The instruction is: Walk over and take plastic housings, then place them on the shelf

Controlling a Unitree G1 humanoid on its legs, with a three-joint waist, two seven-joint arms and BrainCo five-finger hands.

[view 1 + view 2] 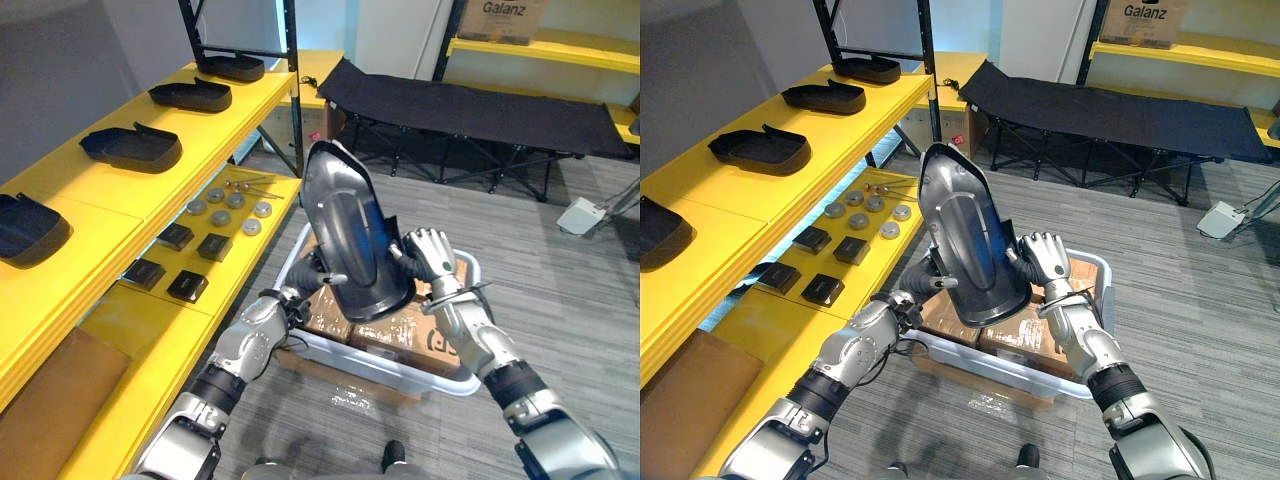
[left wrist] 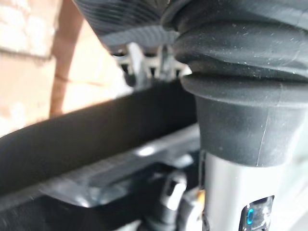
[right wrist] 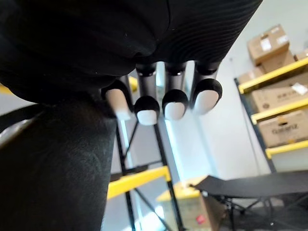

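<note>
I hold a large dark plastic housing (image 1: pixel 350 240) upright above a white bin (image 1: pixel 385 368), both hands on it. My right hand (image 1: pixel 430 255) grips its right edge, and the right wrist view shows the curled fingertips (image 3: pixel 173 105) beside the black housing (image 3: pixel 57 163). Tucked behind the housing's lower left side is my left hand (image 1: pixel 927 278); the left wrist view shows the housing's dark rim (image 2: pixel 86 139) close up. Several more black housings (image 1: pixel 132 147) lie in a row on the top tier of the yellow shelf (image 1: pixel 90 200) to my left.
The shelf's lower tier (image 1: pixel 170 330) carries small black boxes (image 1: pixel 187 286), grey round discs (image 1: pixel 235 201) and a brown board (image 1: pixel 50 400). Cardboard boxes (image 1: pixel 400 335) fill the bin. A black folding cot (image 1: pixel 480 110) stands behind, and another yellow rack (image 1: pixel 560 45) at the back right.
</note>
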